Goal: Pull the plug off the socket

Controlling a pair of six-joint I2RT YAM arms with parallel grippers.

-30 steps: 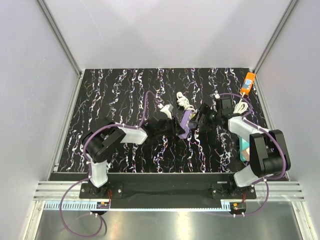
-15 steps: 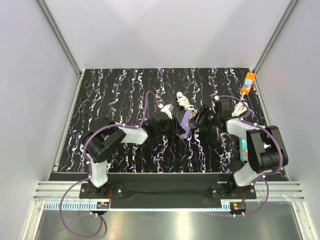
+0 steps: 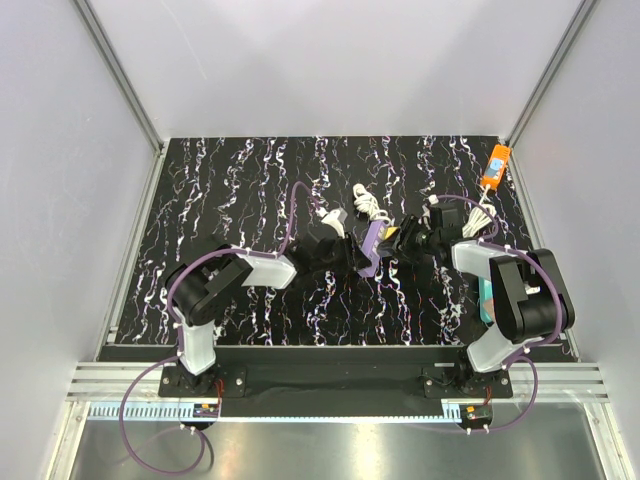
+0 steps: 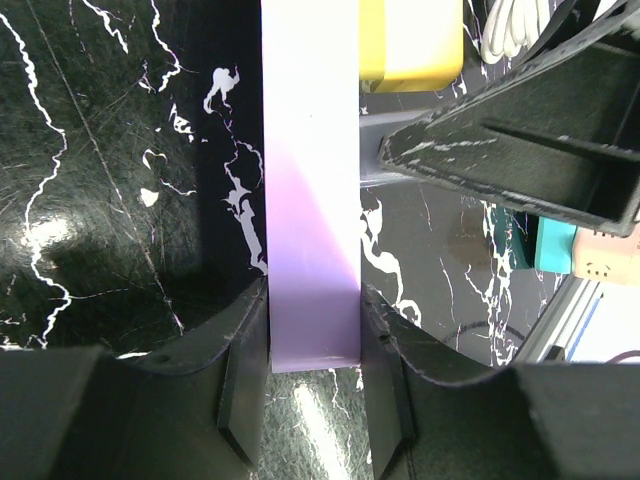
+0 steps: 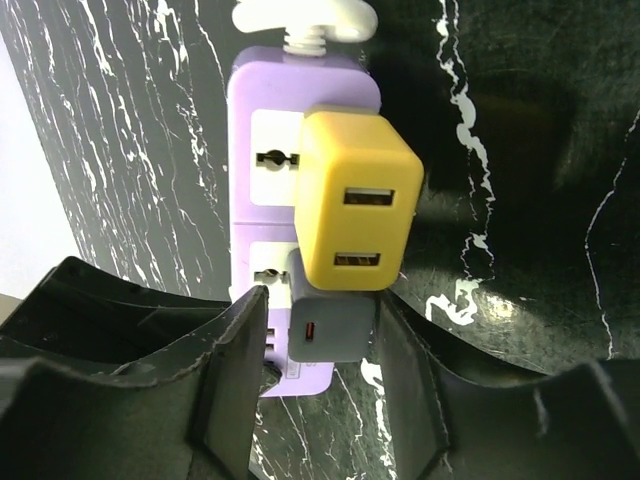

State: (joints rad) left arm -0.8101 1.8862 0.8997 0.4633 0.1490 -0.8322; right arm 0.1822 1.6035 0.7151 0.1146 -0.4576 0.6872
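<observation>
Black marbled table (image 3: 230, 180) — purple socket strip (image 4: 310, 200) runs up mid-frame, left gripper (image 4: 312, 400) clamping its lower end; right gripper (image 5: 315, 390) straddles the grey plug (image 5: 330, 320) — perhaps gripping, I cannot tell.

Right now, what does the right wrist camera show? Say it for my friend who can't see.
A purple power strip lies on a black marbled table, with a yellow USB charger and a grey plug stuck in it. The right gripper straddles the grey plug, its black fingers on either side.
</observation>
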